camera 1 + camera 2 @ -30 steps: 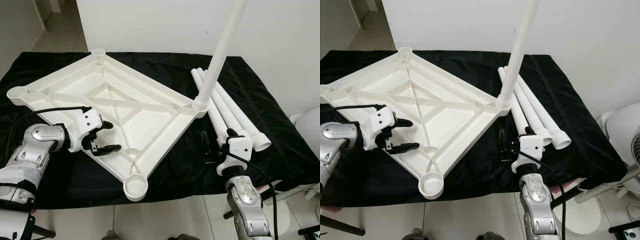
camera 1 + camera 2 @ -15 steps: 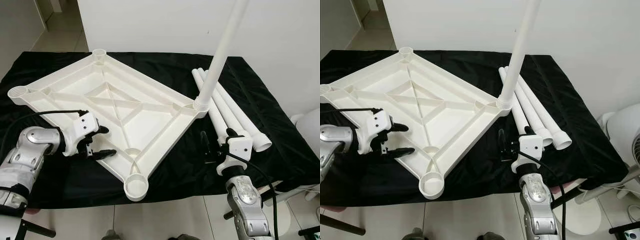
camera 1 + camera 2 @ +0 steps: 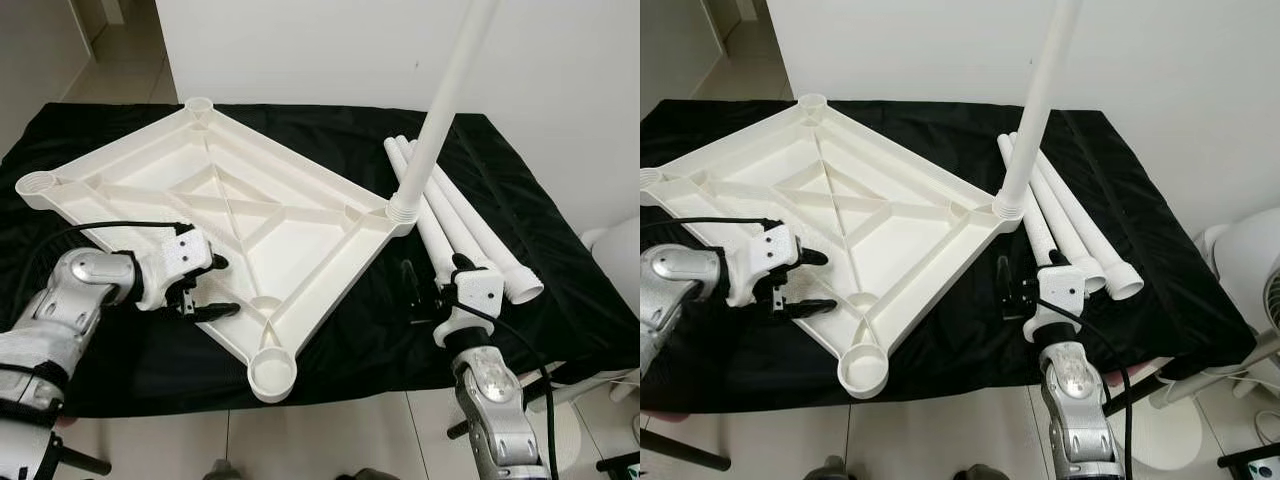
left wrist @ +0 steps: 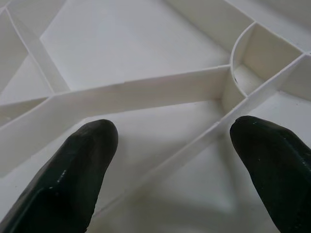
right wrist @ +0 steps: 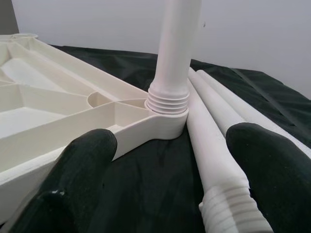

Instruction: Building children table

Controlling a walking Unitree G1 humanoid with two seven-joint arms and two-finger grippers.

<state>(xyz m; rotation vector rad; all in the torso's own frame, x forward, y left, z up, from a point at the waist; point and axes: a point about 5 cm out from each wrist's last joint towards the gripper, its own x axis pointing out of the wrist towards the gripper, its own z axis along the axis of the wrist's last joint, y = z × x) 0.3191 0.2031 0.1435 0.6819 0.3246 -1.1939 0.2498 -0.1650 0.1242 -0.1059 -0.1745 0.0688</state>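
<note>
An upturned white tabletop (image 3: 230,215) lies on black cloth (image 3: 480,170), one leg (image 3: 432,140) screwed upright. The left gripper (image 3: 212,287) spreads wide over its edge; the right gripper (image 3: 428,292), also spread, holds nothing beside three loose legs (image 3: 450,225).

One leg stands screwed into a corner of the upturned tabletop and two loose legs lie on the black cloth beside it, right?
Not quite: three loose legs lie on the black cloth, as the left eye view shows. One leg does stand in a corner of the upturned tabletop.
</note>
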